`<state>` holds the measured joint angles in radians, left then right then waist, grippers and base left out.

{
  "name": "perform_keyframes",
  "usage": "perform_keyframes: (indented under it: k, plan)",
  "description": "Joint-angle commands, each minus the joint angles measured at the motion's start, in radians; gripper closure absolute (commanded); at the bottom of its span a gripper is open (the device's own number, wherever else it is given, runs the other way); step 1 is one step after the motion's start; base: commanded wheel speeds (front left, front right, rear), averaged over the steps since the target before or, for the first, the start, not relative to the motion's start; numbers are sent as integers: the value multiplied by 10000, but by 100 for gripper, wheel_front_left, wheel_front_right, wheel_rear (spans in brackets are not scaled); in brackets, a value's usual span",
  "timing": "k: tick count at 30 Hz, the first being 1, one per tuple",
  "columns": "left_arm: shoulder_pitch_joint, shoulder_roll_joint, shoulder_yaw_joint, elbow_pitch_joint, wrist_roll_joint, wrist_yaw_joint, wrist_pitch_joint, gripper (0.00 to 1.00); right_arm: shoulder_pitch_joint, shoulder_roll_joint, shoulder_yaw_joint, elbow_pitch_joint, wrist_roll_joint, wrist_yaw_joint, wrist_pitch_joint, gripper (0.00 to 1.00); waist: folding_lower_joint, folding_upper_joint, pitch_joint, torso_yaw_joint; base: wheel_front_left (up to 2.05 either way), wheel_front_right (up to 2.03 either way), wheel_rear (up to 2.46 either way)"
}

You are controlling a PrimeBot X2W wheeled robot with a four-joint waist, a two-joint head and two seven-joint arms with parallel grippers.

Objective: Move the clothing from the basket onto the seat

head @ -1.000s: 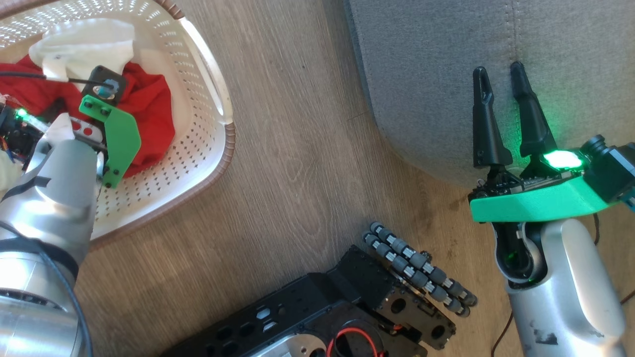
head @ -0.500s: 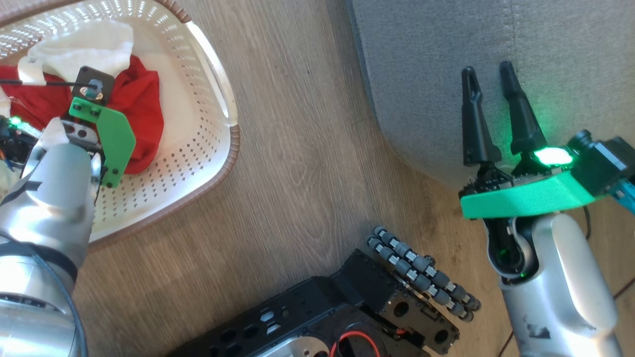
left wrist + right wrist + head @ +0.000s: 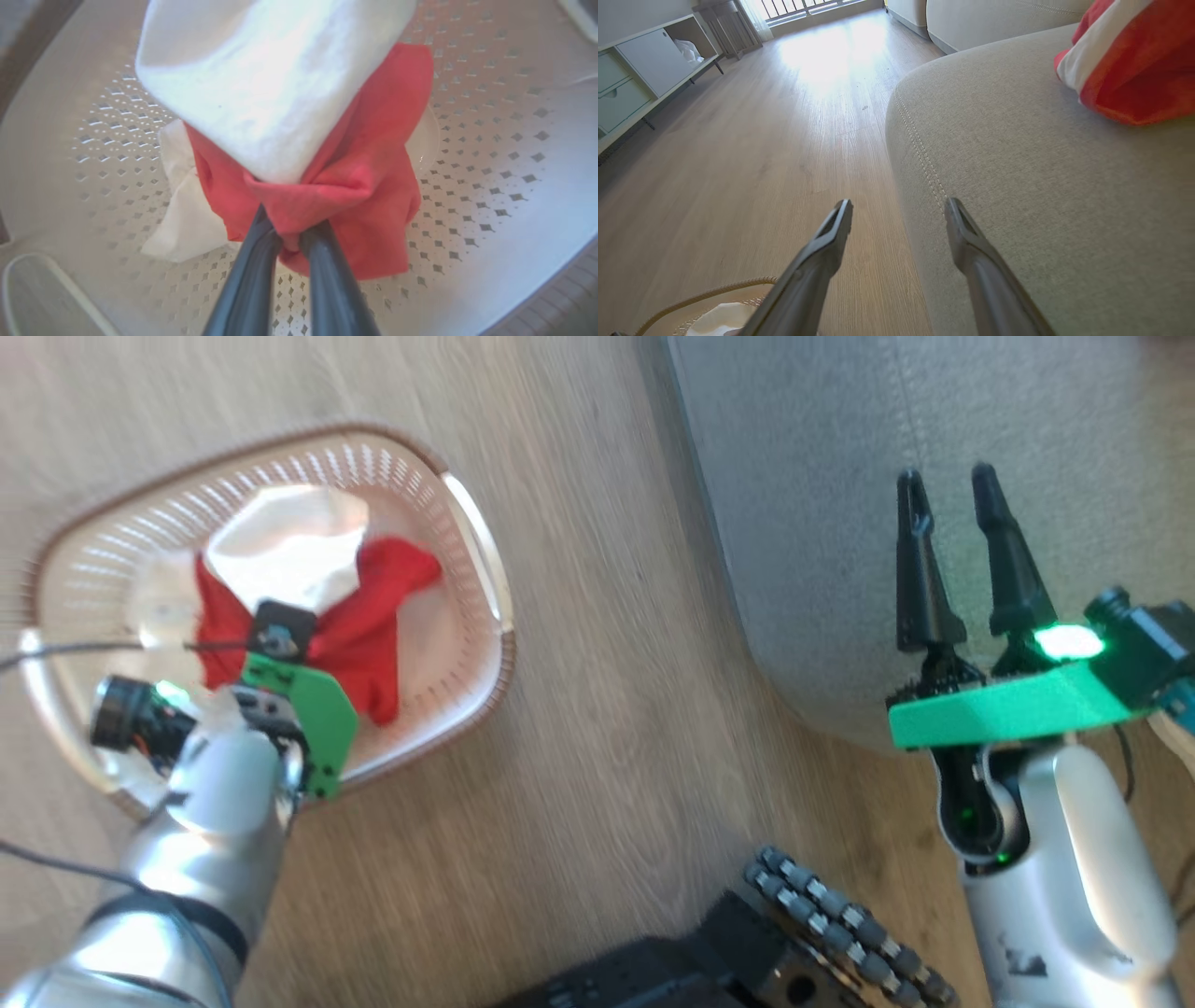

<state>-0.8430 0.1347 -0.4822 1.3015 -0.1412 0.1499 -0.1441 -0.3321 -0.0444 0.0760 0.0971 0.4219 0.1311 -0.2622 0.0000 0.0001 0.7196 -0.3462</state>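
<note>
Strong daylight enters at twelve o'clock in the right wrist view, burning white glare onto the pale wood-plank floor (image 3: 822, 51). Motion blur smears the whole head view, including the cream perforated plastic basket (image 3: 308, 467) at ten o'clock. The left wrist view overexposes the white part of the soft red-and-white fabric clothing (image 3: 280, 93).

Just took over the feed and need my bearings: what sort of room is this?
Most likely a home living room: a grey upholstered seat, a wood-look floor, a low cabinet with drawers along the wall, and a sunlit window at the far end.
</note>
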Motion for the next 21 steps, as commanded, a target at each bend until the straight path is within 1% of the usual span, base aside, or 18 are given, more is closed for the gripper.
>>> perform_keyframes:
  k: [1, 7, 12, 15, 16, 21]
  plan:
    - [261, 38, 222, -108, -51, 13, -270, 100, 563, -242, 97, -169, -61, -4, 4, 0, 0, -1, -1123, 692, 0, 0, 0]
    - [643, -202, 34, -151, -12, 220, -966, 100, 847, -343, 92, -8, -162, -4, 4, 0, 0, -1, -2328, 1313, 0, 0, 0]
    - [1200, -308, -78, -457, 0, 421, -1156, 100, 1177, -369, 153, 180, -201, -4, 4, 0, 0, -1, -3377, 1646, 0, 0, 0]
    - [1664, -368, -115, -1336, 26, 605, -1170, 100, 1449, -376, 147, 280, -216, -4, 4, 0, 0, -1, -4021, 1855, 0, 0, 0]
    - [1664, -368, -115, -1336, 26, 605, -1170, 100, 1449, -376, 147, 280, -216, -4, 4, 0, 0, -1, -4021, 1855, 0, 0, 0]
    - [2598, -380, 79, -3168, -60, 757, -1174, 100, 1912, -419, 2, 332, -280, -4, 4, 0, 0, -1, -4951, 2186, 0, 0, 0]
